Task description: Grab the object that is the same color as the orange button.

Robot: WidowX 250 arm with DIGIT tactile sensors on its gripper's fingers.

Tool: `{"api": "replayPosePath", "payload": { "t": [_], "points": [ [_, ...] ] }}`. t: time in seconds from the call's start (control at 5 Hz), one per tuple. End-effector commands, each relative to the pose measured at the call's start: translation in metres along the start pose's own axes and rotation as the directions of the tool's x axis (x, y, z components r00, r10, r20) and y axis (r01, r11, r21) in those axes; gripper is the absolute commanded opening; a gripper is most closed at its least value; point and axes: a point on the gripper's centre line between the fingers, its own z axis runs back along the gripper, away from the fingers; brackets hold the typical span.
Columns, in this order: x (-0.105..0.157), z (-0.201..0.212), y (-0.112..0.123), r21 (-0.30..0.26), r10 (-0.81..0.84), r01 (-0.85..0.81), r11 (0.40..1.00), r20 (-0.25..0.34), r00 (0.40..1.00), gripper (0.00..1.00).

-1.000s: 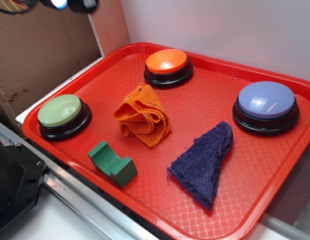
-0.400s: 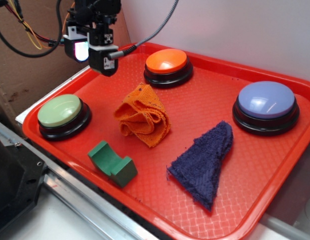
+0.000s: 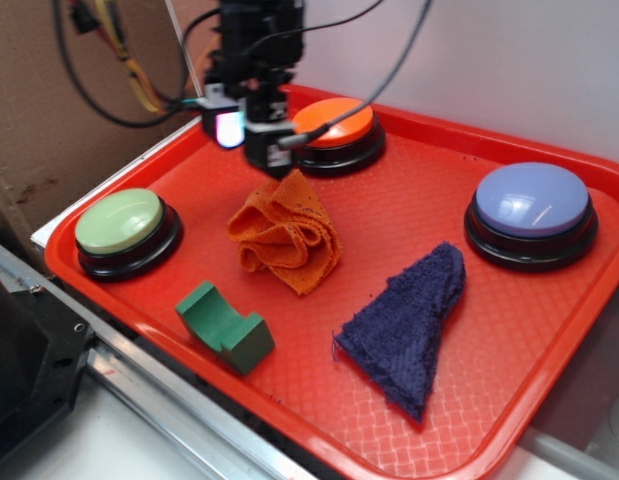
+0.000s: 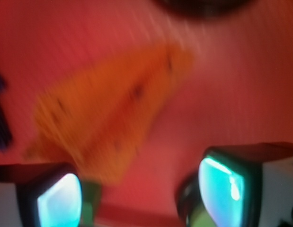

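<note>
The orange knitted rag lies crumpled in the middle of the red tray. In the wrist view the rag is a blurred orange shape ahead of the fingers. The orange button stands at the tray's back, partly hidden by the arm. My gripper hangs above the tray just behind the rag's far tip, not touching it. Its glowing pads stand wide apart in the wrist view, so the gripper is open with nothing between them.
A pale green button sits at the tray's left, a lavender-blue button at the right. A green foam block lies near the front edge, a dark blue-purple cloth to its right. Cardboard wall rises on the left.
The gripper has come down into view from the upper left and moved right, toward the rag and the orange button. Nothing on the tray has shifted.
</note>
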Motion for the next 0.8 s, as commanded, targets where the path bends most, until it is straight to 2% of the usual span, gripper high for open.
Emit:
{"api": "replayPosePath", "payload": {
  "t": [0.0,0.2,0.4,0.6],
  "points": [
    [0.034,-0.026,-0.023,-0.101,-0.066,0.063,0.993,-0.030,0.997,1.00],
    [0.026,-0.046,-0.024,-0.191,0.029,-0.052,0.980,-0.117,0.993,1.00],
    [0.011,-0.060,-0.020,-0.161,0.091,-0.129,0.979,-0.225,0.970,1.00],
    [0.004,-0.067,-0.020,-0.128,0.133,-0.173,0.977,-0.274,0.952,0.00]
  ]
}}
